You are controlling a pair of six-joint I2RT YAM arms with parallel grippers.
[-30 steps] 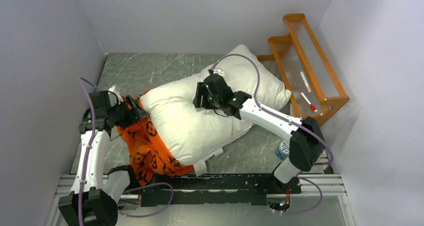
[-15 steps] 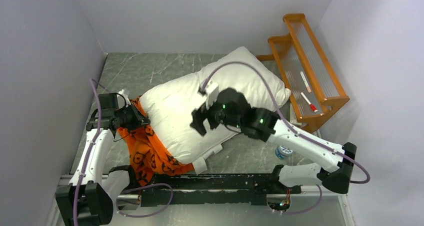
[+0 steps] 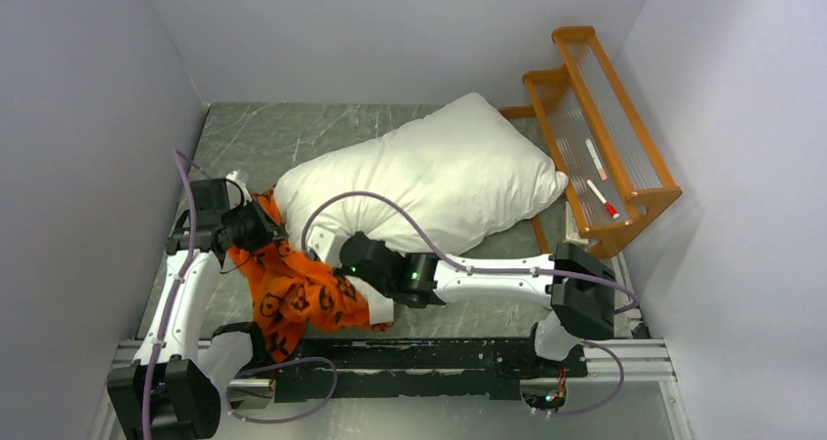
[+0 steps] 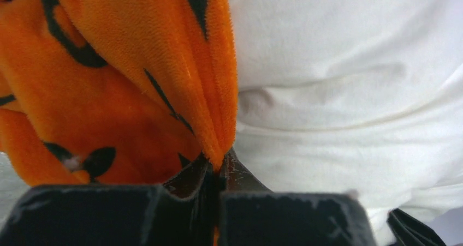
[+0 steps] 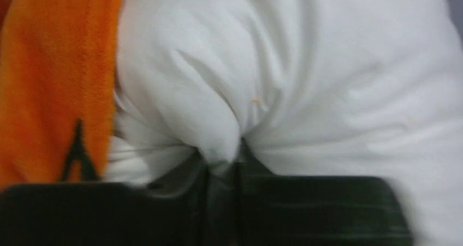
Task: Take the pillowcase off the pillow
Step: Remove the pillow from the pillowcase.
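Note:
The white pillow point(image 3: 439, 181) lies slantwise across the table, with its left near end at the bunched orange pillowcase point(image 3: 297, 299). My left gripper point(image 3: 257, 229) is at the pillowcase's far left edge. In the left wrist view this gripper point(image 4: 221, 167) is shut on a fold of the orange pillowcase point(image 4: 109, 93), with the pillow point(image 4: 355, 93) right beside it. My right gripper point(image 3: 343, 261) reaches low across the front to the pillow's near left corner. In the right wrist view it point(image 5: 226, 161) is shut on a pinch of the white pillow point(image 5: 300, 66), and the pillowcase point(image 5: 54, 82) is at the left.
An orange wooden rack point(image 3: 605, 118) stands at the back right against the wall, with two small sticks point(image 3: 602, 198) on its shelf. Grey walls close in on the left, back and right. The arms' mounting rail point(image 3: 439, 352) runs along the near edge.
My right arm swung down from the pillow's top to its near left corner and shut on it. My left gripper shut on the pillowcase. The pillow is now bunched up at its near left corner.

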